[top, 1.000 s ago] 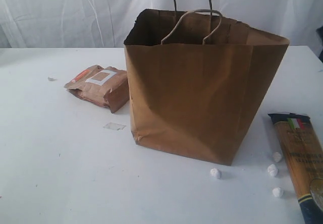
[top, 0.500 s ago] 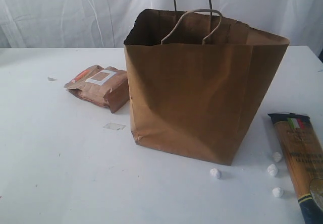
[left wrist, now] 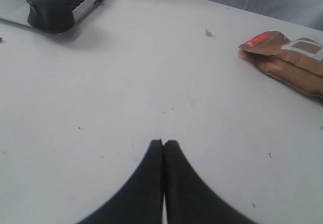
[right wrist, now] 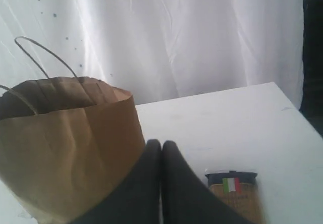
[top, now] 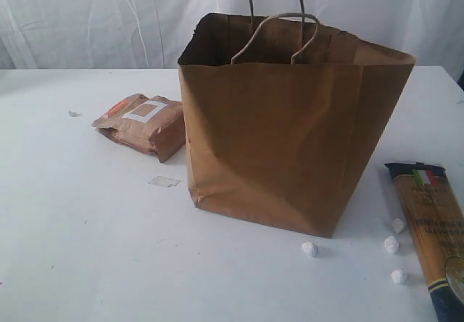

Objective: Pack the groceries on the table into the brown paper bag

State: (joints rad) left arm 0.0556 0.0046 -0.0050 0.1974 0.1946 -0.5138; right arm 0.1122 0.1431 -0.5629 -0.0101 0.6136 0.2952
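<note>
Two tools clenched, empty: left tool (left wrist: 162, 142), right tool (right wrist: 161, 143). One bag (top: 283, 148), one pouch (top: 145, 126), one spaghetti packet (top: 435, 228).

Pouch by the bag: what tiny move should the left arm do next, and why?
Probably open the left gripper. Its jaws are shut with nothing between them, and the pouch lies ahead on the table, outside the bag. The jaws must be open before it can reach in and grab.
</note>
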